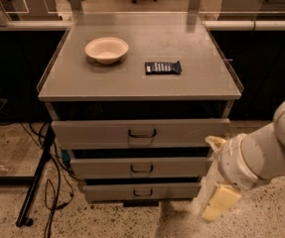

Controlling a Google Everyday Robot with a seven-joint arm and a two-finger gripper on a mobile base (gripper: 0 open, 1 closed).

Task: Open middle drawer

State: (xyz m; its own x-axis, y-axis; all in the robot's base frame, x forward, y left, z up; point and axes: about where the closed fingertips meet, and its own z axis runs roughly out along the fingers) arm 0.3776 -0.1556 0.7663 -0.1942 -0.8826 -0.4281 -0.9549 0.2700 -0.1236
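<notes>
Presently the middle drawer (102,167), stretched from nine to three o'clock, is found at nine o'clock of the gripper (210,178), which is held spread and empty.

End effector (217,176) hangs beside the middle drawer's (107,168) right end.

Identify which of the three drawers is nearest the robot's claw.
The middle drawer, second of three: the open claw hangs just off its right end, while the top drawer sits higher and the lowest drawer lower.
</notes>
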